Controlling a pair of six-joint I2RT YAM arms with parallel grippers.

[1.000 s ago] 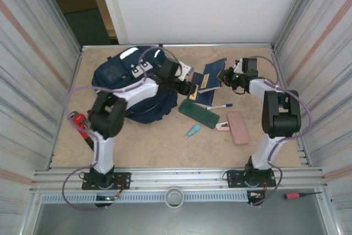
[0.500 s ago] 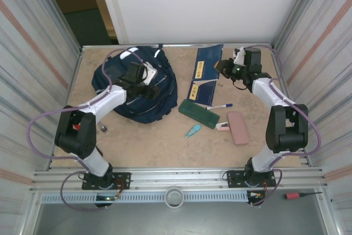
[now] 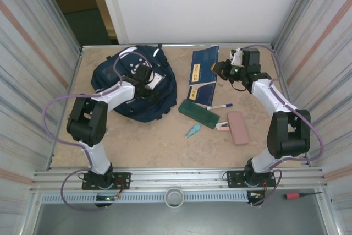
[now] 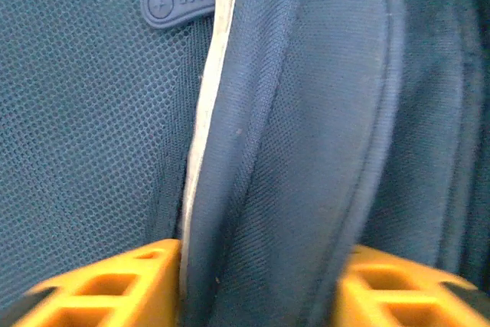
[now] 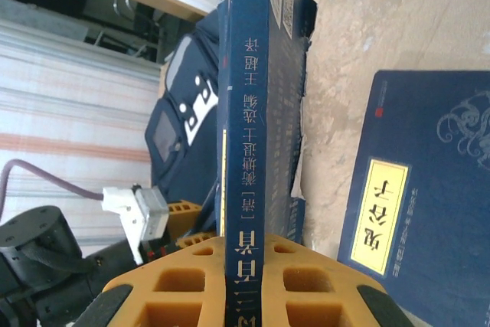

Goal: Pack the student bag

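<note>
The student bag (image 3: pixel 129 83), a big navy backpack, lies at the back left of the table. My left gripper (image 3: pixel 147 85) sits on its right side. In the left wrist view its orange fingers (image 4: pixel 107 289) press from both sides on a fold of the bag's navy fabric (image 4: pixel 306 151). My right gripper (image 3: pixel 221 70) is shut on the spine of a navy book (image 5: pixel 249 74), held on edge above the table. A second navy book with a yellow label (image 3: pixel 202 91) lies flat just in front of it.
A dark green pencil case (image 3: pixel 198 114), a pen (image 3: pixel 220 106), a pink case (image 3: pixel 238 127) and a small teal item (image 3: pixel 192 131) lie at centre right. Striped curtains close in both sides. A zip pull (image 4: pixel 176 1) lies on the bag's mesh.
My left gripper has left the books, swung left onto the bag and closed on a fabric fold. My right gripper has stayed in about the same place.
</note>
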